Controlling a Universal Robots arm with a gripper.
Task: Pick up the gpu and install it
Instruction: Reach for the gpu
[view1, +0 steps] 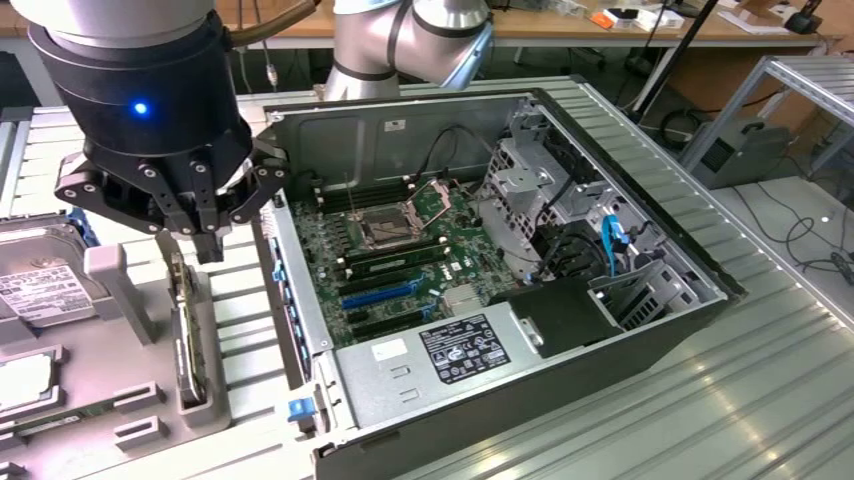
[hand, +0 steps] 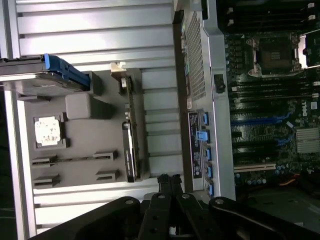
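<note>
Grey parts tray (view1: 100, 385) at the exterior view's left holds the gpu (view1: 187, 335), standing on edge in a slot, with a hard drive (view1: 40, 285) in another recess (its white label showing). The gripper (view1: 207, 250) hangs above and to the right of the card, fingers pressed together on nothing. Just beside the tray lies the open computer case (view1: 667, 330), holding its motherboard (view1: 400, 245) with blue expansion slots (view1: 380, 292), and a power supply (view1: 461, 350).
</note>
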